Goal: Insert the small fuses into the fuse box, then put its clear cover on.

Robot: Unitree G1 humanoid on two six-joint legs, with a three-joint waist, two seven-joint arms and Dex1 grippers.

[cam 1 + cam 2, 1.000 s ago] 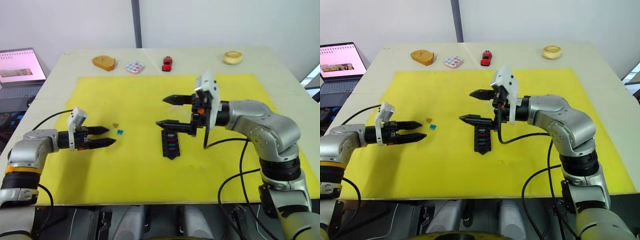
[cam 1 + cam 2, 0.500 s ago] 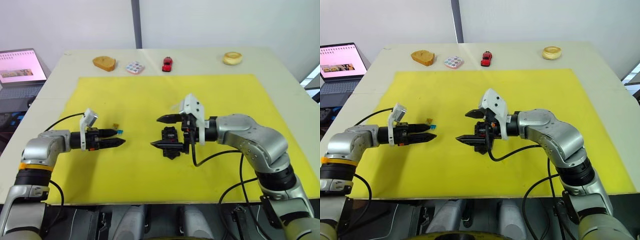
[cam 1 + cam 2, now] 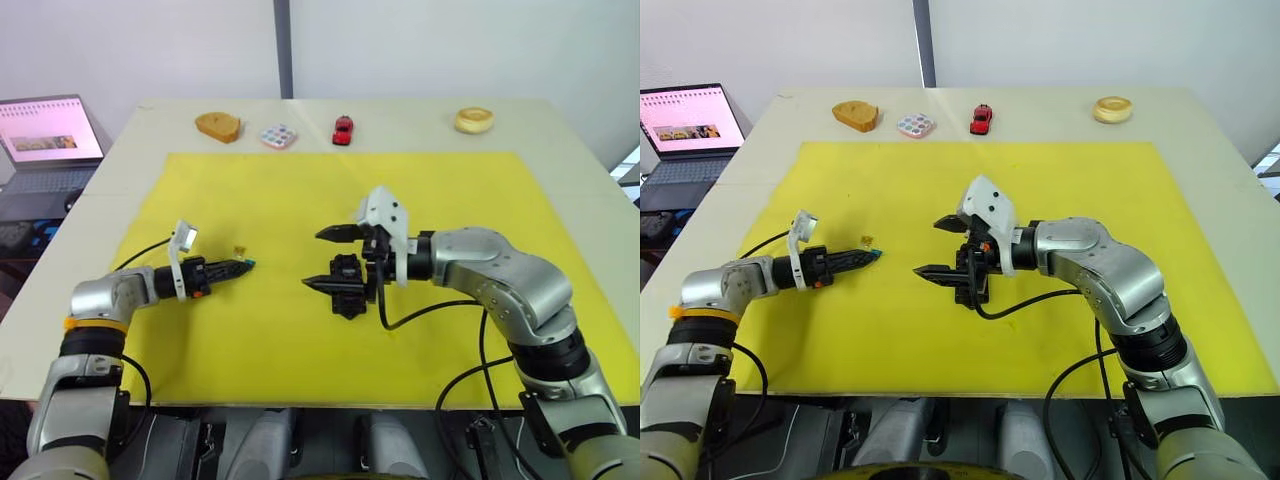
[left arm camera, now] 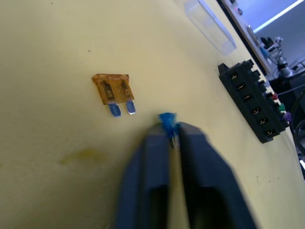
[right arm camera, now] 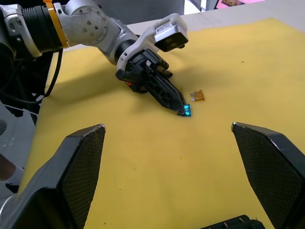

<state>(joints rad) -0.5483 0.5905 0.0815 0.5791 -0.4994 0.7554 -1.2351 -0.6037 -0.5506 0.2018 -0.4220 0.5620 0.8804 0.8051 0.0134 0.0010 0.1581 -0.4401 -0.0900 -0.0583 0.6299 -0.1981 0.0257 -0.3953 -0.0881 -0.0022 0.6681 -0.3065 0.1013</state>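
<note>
My left gripper (image 3: 243, 265) lies low over the yellow mat (image 3: 300, 190), shut on a teal-blue small fuse (image 4: 167, 122) that sticks out of its tips at the mat's surface. An amber fuse (image 4: 113, 88) lies flat just beside it, apart from the fingers. The black fuse box (image 3: 346, 281) sits mid-mat with coloured fuses in some slots. My right gripper (image 3: 327, 260) stands open, held well above the box. The clear cover (image 4: 209, 26) lies on the mat beyond the box.
Along the table's far edge stand a brown block (image 3: 218, 126), a white tile with coloured dots (image 3: 278, 135), a red toy car (image 3: 342, 129) and a round yellow object (image 3: 473, 120). An open laptop (image 3: 45, 135) sits off the table's left.
My left gripper has reached forward to the teal-blue fuse and closed on it. The right gripper came down and left above the fuse box and stays open.
</note>
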